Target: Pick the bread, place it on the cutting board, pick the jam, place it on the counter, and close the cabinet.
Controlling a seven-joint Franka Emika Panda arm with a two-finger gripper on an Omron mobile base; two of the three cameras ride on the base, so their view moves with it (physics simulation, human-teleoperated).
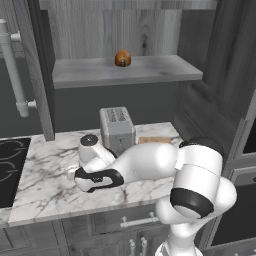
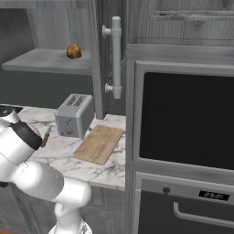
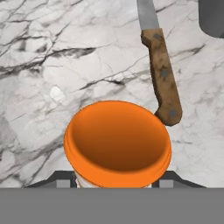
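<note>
- Hand view first: the jam [image 3: 117, 142] sits bottom centre, pinched in the end effector [image 3: 117, 181], whose two tips hug the jar on either side. The jaws are closed on it, hovering low over or maybe just touching the marble desk [image 3: 52, 52]. Can't honestly say if it's set down yet.
- So the jam step looks nearly done; I'd guess it only needs letting go.
- The bread [image 1: 123, 58] is the odd bit. It's up on the grey shelf [image 1: 150, 72] in the upper middle of the left base view, while the cutting board [image 2: 99, 143] at the centre of the right base view has nothing on it. That step doesn't look done.
- The cabinet [image 1: 37, 70] is open too, its door edge running down the left side of that view, so closing it is left.
- Hard to see: the white arm blocks most of the board in the left base view, and I can't spot the jar itself in the base views.
- A brown-handled knife [image 3: 161, 70] lies right beside the jar, blade cut off at the top edge. The toaster [image 1: 117, 129] sits behind the arm.
</note>
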